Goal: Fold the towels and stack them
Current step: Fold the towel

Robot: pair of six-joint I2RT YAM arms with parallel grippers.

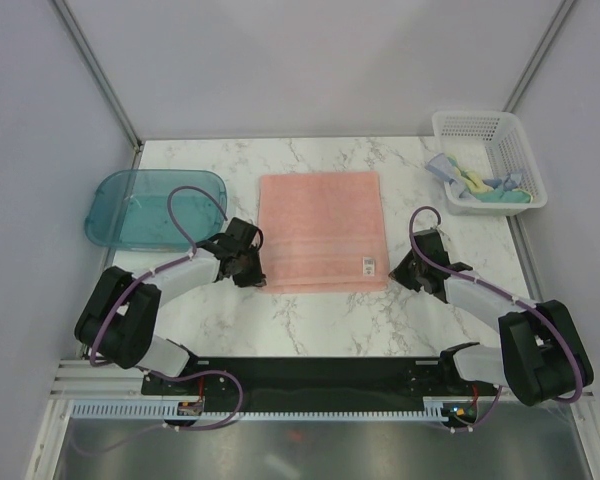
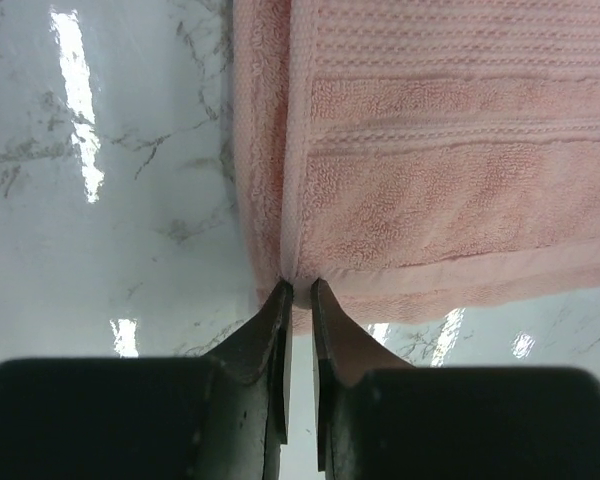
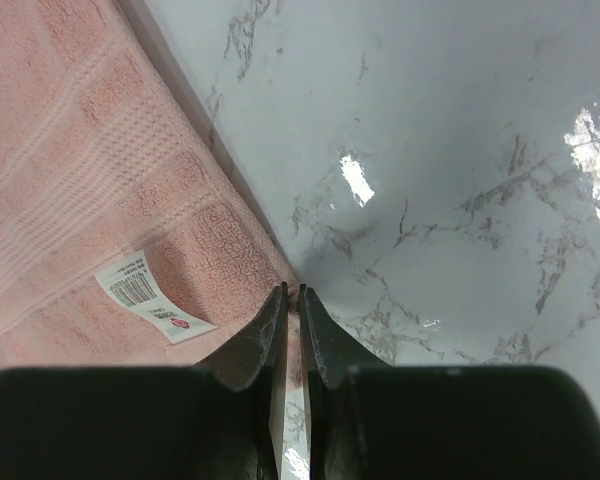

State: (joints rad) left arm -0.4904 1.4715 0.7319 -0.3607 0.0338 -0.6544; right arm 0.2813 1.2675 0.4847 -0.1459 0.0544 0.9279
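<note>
**While both near corners are pinched, the salmon-pink towel (image 1: 322, 230) lies wholly beyond**

Where the cloth ends toward the bottom of the overhead frame, the left gripper (image 2: 300, 288) has its jaws almost together on the lower-left corner. The right gripper (image 3: 292, 290) does likewise on the lower-right corner, beside the white tag (image 3: 150, 295). Each arm is nearer its own corner. Beyond them the towel runs flat toward the top of the frame, its woven bands crossing left to right, so the fold likely goes near edge to far edge. The other towels (image 1: 480, 185) sit in the basket (image 1: 492, 122) at upper right.
</note>
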